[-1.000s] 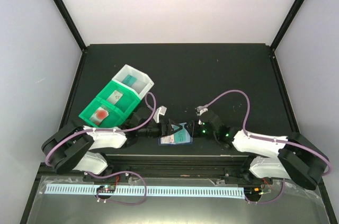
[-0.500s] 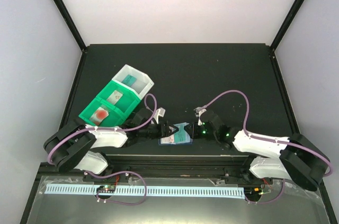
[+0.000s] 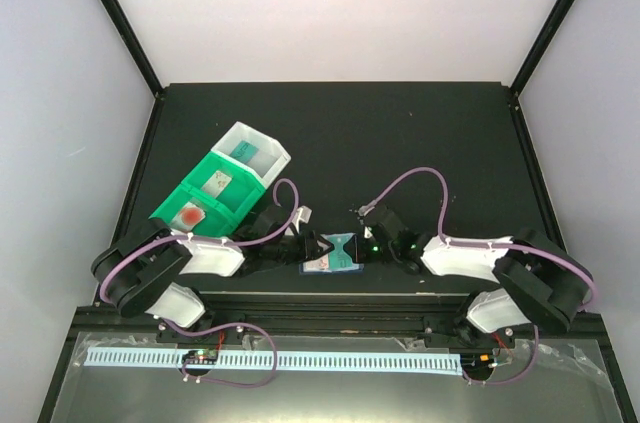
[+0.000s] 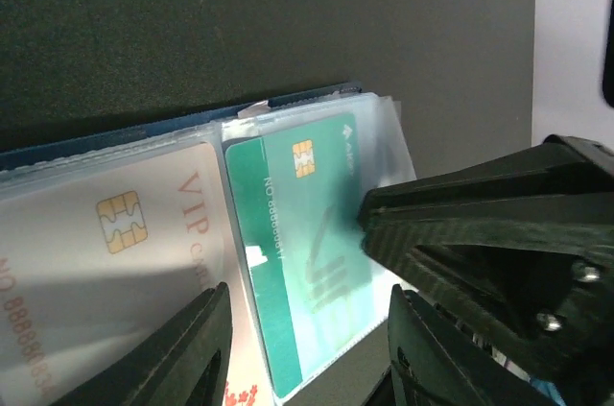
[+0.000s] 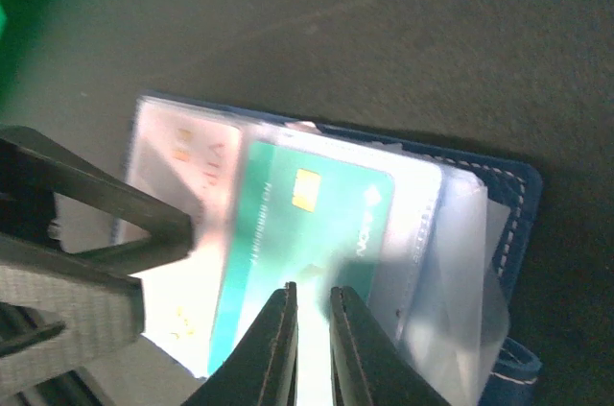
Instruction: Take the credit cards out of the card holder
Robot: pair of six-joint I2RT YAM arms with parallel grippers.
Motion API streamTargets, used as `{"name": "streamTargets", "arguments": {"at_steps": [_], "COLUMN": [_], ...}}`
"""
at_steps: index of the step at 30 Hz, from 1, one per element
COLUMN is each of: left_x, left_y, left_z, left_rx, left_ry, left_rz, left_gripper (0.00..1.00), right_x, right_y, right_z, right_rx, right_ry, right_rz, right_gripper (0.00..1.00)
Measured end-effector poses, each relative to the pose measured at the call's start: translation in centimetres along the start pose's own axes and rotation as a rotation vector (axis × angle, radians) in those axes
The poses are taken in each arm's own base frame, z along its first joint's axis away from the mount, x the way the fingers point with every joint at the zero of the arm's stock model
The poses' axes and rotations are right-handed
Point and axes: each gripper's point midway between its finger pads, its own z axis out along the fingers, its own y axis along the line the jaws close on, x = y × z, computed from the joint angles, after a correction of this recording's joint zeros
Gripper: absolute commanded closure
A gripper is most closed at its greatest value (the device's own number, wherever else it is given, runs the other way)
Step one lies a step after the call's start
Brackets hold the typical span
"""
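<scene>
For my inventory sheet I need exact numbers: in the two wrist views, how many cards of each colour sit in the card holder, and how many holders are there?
green card: 1
pale VIP card: 1
card holder: 1
Total: 3

Both arms reach low and inward, wrists nearly meeting at the centre. The left gripper stands with its jaws parted about halfway. The right gripper, facing it tip to tip, shows jaws drawn to a narrow slit.
</scene>
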Motion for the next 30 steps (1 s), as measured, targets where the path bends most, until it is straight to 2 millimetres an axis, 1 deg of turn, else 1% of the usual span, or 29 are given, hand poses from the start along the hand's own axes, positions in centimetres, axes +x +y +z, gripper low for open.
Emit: {"name": "streamTargets", "arguments": {"at_steps": [3, 11, 17, 23, 30], "left_x": [-0.1, -0.4, -0.6, -0.7, -0.7], "left_y": [0.0, 0.3, 0.3, 0.4, 0.4], "left_z": [0.1, 0.3, 0.4, 0.4, 0.5], "left_rx": [-0.009, -0.031, -0.038, -0.038, -0.037], "left_ry": [-0.001, -0.004, -0.008, -0.01, -0.009], "left_rz": [0.008, 0.011, 0.004, -0.006, -0.009], "left_gripper": [0.56, 0.57, 0.57, 0.57, 0.57], "right_x": [0.6, 0.3, 0.2, 0.4, 0.5], "right_y": [-0.7, -0.4, -0.5, -1.0, -1.1], "right_z": [0.6, 1.4, 1.1, 0.5, 0.7], "right_rx": [0.024, 0.006, 0.001, 0.033, 0.036], "right_ry": [0.024, 0.014, 0.002, 0.008, 0.009], "right_rz": [0.005, 0.017, 0.029, 0.03, 0.031], "right_gripper": [0.87, 0.89, 0.88, 0.88, 0.87]}}
